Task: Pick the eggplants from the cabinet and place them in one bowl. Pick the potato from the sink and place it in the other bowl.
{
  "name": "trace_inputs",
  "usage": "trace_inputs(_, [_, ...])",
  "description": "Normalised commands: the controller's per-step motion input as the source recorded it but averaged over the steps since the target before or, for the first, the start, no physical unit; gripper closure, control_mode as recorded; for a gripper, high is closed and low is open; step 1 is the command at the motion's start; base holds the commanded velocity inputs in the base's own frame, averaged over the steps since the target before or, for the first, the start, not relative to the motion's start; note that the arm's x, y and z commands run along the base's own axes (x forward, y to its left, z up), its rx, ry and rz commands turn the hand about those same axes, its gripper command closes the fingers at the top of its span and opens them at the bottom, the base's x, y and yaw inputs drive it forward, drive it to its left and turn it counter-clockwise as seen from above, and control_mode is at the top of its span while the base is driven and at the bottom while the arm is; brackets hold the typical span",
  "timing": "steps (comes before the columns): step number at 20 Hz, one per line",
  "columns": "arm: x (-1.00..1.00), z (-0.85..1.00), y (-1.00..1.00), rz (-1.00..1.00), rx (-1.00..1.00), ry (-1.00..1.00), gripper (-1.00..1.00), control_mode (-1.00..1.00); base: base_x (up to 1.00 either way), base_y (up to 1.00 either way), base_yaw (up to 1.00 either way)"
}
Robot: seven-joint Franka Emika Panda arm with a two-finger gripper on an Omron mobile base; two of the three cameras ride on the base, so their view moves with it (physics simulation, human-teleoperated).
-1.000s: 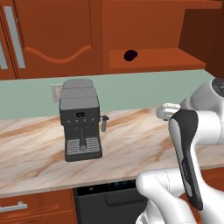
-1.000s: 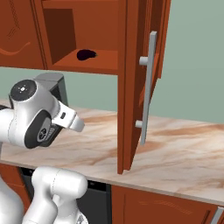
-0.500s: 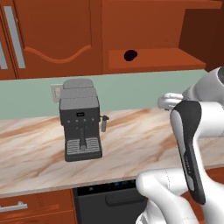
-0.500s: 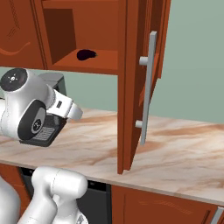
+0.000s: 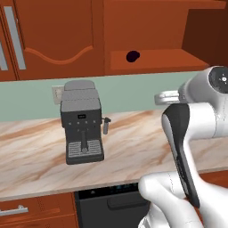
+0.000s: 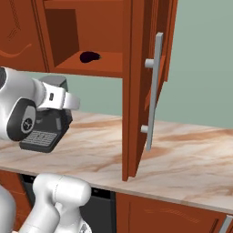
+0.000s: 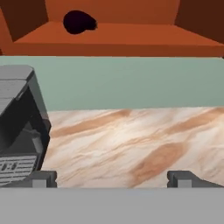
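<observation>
The arm is bent at the elbow above the desk [image 5: 133, 147], its pincer [image 7: 112, 178] spread wide and empty, aimed level across the marble toward the green back wall with the cabinet [image 6: 136, 68] niche above. One eggplant [image 7: 78, 22] — a small, dark purple-black blob — lies on the niche shelf, toward its left. The open door [image 6: 145, 86] stands edge-on at the niche's right and the coffee machine [image 5: 82, 127] sits at left — between them the desk lies bare.
</observation>
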Motion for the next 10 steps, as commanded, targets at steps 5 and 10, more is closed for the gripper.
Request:
trace_inputs(5, [0.15, 0.2, 0.03, 0.19, -0.07, -0.16, -1.0, -1.0, 0.0, 0.0, 0.0])
trace_inputs(10, [0.18, 0.23, 0.05, 0.22, 0.0, -0.16, -1.0, -1.0, 0.0, 0.0, 0.0])
